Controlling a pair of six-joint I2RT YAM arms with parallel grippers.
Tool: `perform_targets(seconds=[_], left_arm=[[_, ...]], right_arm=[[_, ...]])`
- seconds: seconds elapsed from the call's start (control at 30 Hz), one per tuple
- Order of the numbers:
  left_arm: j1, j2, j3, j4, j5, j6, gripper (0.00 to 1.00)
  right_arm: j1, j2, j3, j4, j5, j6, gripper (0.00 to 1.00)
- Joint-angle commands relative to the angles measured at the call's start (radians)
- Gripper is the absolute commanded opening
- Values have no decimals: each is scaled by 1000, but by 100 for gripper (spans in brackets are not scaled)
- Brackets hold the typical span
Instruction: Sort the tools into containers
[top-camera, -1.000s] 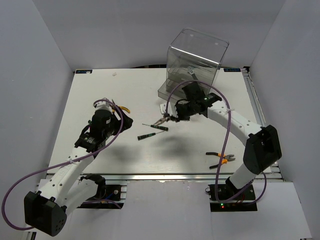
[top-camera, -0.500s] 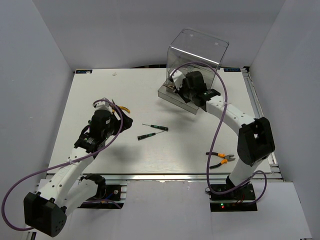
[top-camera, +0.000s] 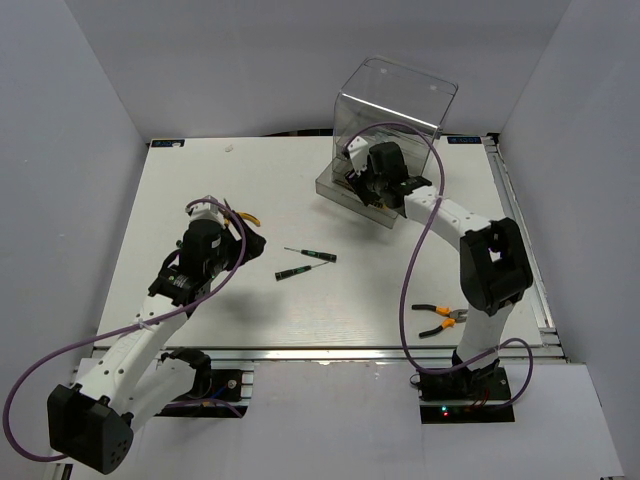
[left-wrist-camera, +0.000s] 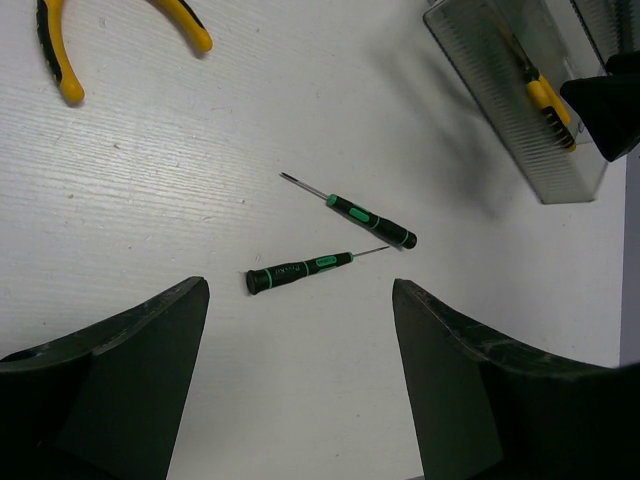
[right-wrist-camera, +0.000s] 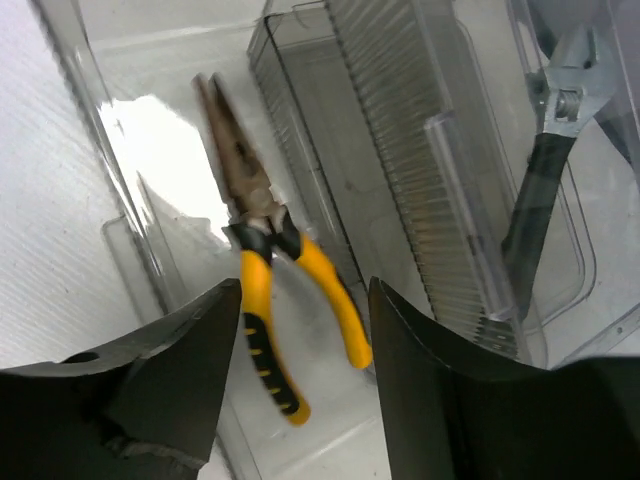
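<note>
open drawer (right-wrist-camera: 170, 170): yellow pliers (right-wrist-camera: 270, 300) (lying flat) | neighbouring drawer (right-wrist-camera: 400, 130): wrench (right-wrist-camera: 545, 180) | left jaws spread | right jaws spread, empty

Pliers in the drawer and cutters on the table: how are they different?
The pliers lie in the drawer; the cutters lie out on the table. The pliers have yellow handles; the cutters have orange ones. Both lie flat with handles spread.

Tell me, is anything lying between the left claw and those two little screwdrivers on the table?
Nothing visible. The open left gripper faces the nearer screwdriver and the farther screwdriver, with only bare table between.
</note>
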Motion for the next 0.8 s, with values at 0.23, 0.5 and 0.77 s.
perform_targets(seconds=[0.23, 0.5, 0.77], left_arm=[[4, 56, 61, -20, -28, 56, 86], [182, 325, 237, -73, 91, 192, 85], [348, 656, 407, -86, 137, 343, 68]], right_arm=[[-79, -120, 66, -162, -551, -169, 67], [-117, -254, -12, -505, -946, -572, 67], [-120, -357, -144, -481, -949, -567, 67]])
